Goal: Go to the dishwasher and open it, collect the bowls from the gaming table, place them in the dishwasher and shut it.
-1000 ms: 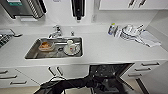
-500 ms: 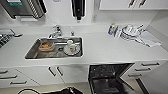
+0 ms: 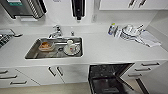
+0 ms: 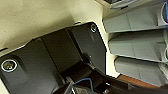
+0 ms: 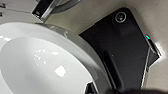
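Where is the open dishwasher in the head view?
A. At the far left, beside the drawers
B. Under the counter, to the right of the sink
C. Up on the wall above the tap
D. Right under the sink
B: the dishwasher gapes dark below the white counter, right of the sink and its cabinet doors.
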